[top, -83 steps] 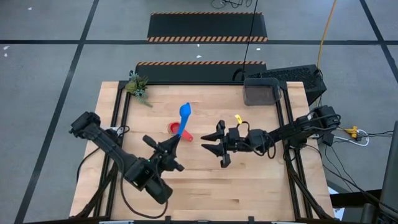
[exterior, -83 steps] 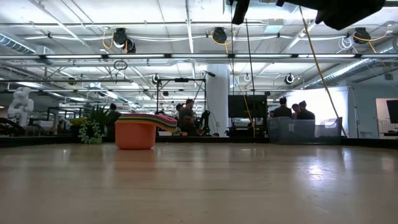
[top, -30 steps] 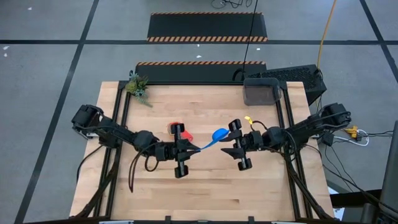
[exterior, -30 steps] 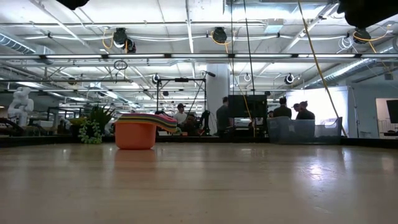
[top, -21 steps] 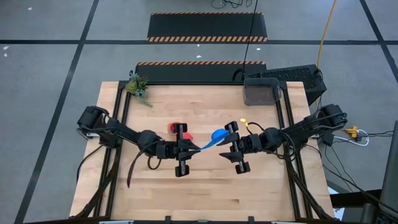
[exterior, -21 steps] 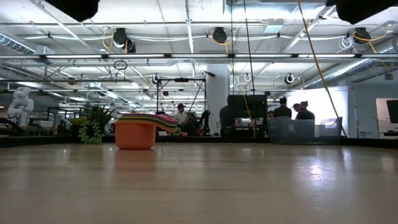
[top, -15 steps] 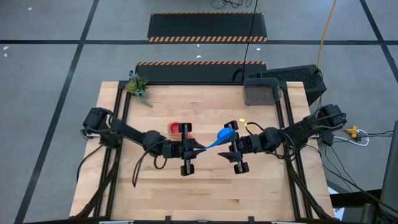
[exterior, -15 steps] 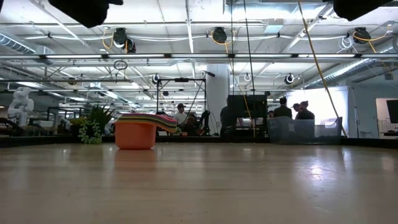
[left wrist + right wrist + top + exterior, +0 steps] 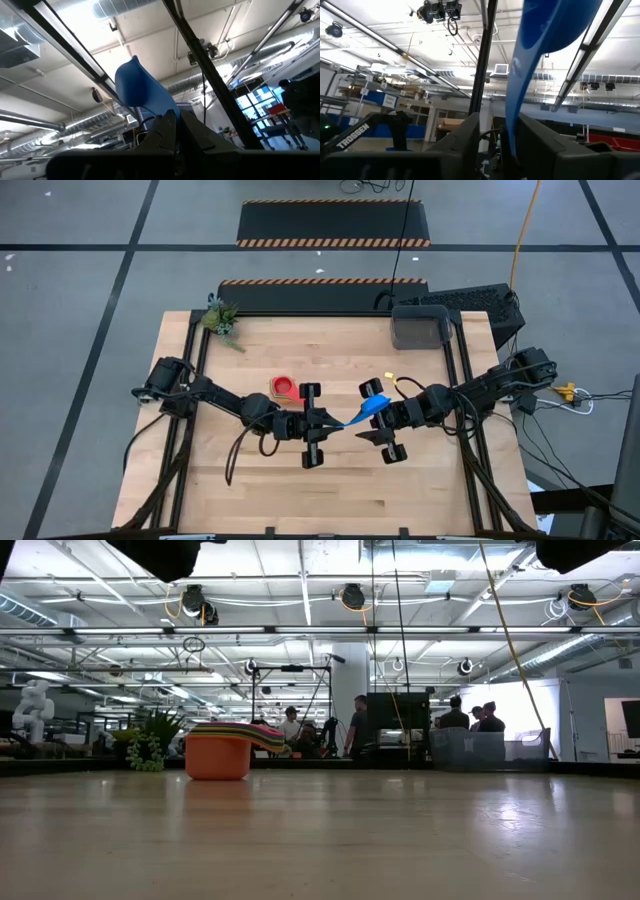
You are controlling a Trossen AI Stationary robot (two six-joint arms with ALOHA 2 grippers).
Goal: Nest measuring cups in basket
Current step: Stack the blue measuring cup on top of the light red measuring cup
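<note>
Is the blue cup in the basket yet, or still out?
Out. The blue cup is held above mid-table between the left gripper and right gripper, well short of the basket at the far edge.
</note>
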